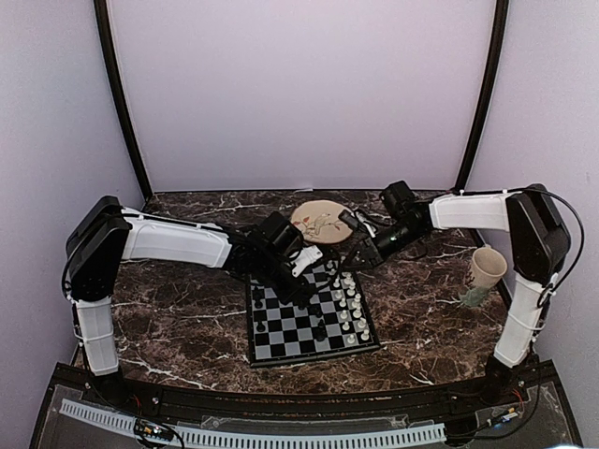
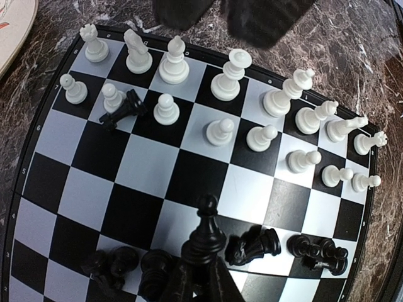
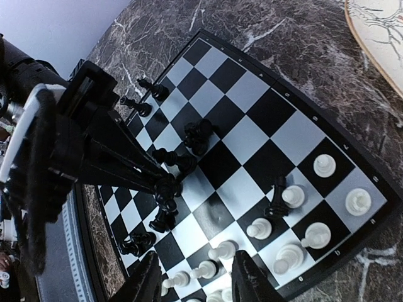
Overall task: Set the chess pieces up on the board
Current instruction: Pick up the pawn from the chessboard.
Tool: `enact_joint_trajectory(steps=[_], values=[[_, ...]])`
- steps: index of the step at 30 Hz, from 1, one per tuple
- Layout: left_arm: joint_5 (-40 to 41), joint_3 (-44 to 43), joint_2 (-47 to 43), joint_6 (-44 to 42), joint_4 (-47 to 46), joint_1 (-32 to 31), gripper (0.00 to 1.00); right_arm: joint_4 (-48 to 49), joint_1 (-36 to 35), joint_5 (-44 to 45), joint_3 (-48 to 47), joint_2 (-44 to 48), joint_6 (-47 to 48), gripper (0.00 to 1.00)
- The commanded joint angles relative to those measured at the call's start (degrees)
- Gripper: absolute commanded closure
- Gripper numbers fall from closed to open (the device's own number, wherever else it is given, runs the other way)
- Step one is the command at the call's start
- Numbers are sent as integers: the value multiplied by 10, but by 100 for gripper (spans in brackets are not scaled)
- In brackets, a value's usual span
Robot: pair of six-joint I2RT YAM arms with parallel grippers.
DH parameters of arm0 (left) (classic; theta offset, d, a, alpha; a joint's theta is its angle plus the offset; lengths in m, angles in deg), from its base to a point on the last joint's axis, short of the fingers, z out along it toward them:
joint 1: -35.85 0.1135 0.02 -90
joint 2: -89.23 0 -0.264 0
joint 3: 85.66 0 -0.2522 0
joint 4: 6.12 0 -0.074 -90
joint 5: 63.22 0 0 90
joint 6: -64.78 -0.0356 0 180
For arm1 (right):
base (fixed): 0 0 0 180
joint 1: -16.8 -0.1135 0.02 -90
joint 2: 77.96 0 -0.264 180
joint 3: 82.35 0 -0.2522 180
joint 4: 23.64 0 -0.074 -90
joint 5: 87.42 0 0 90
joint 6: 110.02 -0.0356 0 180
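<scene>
Dark marble table (image 1: 178,323), purple walls all round, for context. Left gripper (image 2: 203,267) was clamped shut on a black piece (image 2: 204,229), holding it upright at the middle of the board (image 2: 145,170); couldn't tell if its base was touching the square. Right gripper (image 3: 198,277) had its jaws apart with nothing between them, hanging over the white rows.

White pieces (image 2: 230,75) looked done to me: two full rows standing along one edge. Black was the mess. Several toppled black pieces (image 2: 255,246) lay around the held one, a stray black piece (image 2: 126,108) lay on its side among the white pawns, and two more black ones (image 3: 143,108) sat near the board's edge. Roughly half done, I'd say, with nearly all of black's setup left.
</scene>
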Motion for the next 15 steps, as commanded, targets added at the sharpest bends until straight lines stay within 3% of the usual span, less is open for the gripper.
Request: enact_joint_trajectory(steps=[1,15], values=[[-7,19,-37,8,-34,0,89,-9,-26,-42,-43,-30,-18,61],[3,39,-73,10,-60,-5,88,-33,-64,-34,-97,-82,-37,60]])
